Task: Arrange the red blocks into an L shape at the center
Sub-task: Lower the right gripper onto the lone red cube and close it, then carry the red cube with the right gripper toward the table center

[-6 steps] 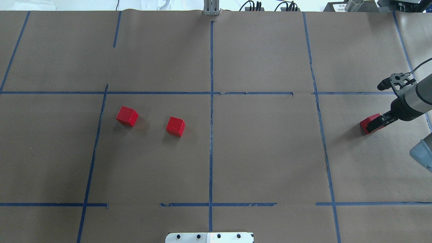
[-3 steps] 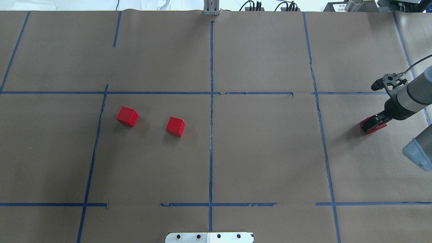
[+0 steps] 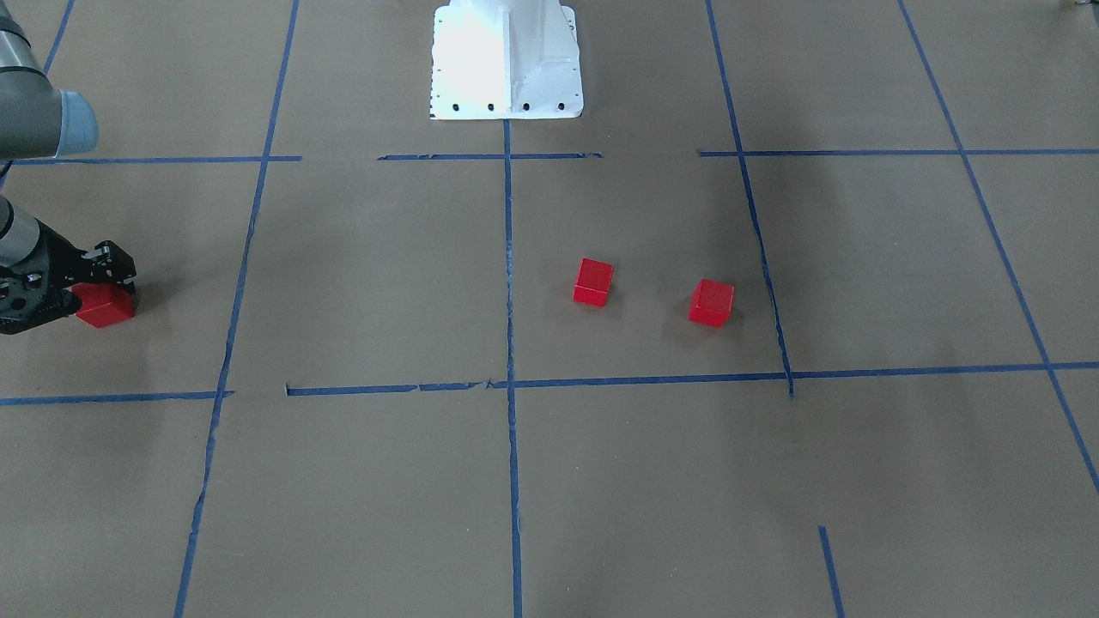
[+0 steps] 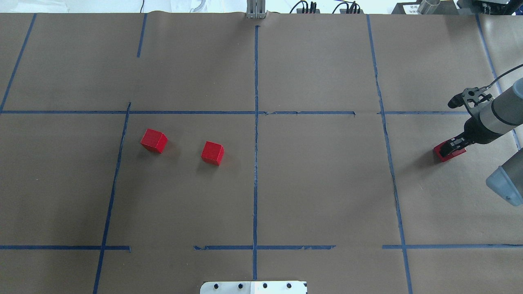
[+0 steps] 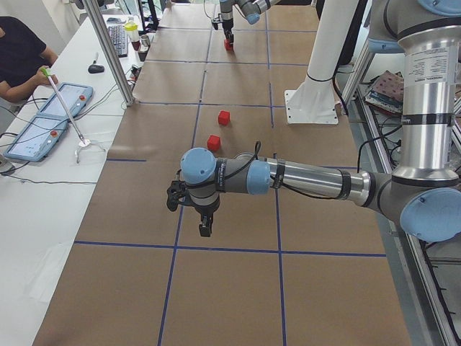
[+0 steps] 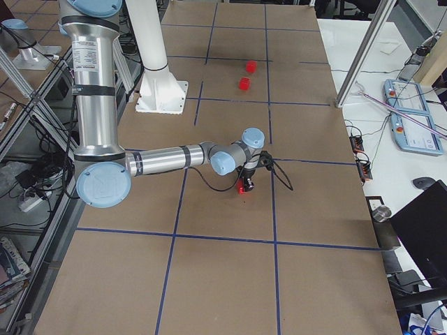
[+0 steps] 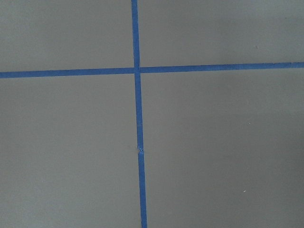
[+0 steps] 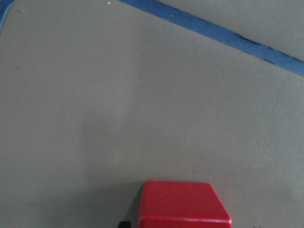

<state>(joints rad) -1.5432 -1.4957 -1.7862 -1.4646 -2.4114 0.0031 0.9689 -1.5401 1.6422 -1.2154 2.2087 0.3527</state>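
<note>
Two red blocks point(image 4: 154, 140) point(image 4: 212, 153) lie apart on the brown paper, left of the centre tape line; they also show in the front view point(image 3: 712, 302) point(image 3: 593, 281). The third red block point(image 4: 442, 152) sits far right. My right gripper point(image 4: 451, 146) is low over it with its fingers astride it, and looks open. The right wrist view shows this block point(image 8: 183, 204) at the bottom edge. My left gripper point(image 5: 205, 229) hangs above bare paper at the table's left end; I cannot tell whether it is open or shut.
Blue tape lines point(image 4: 255, 163) divide the brown paper into squares. The white robot base point(image 3: 506, 60) stands at the near middle edge. The left wrist view shows only a tape crossing point(image 7: 137, 70). An operator sits at a side table point(image 5: 21, 50).
My right gripper has come down and slightly left onto the far right block. The block has hardly moved. The two left blocks have not moved.
</note>
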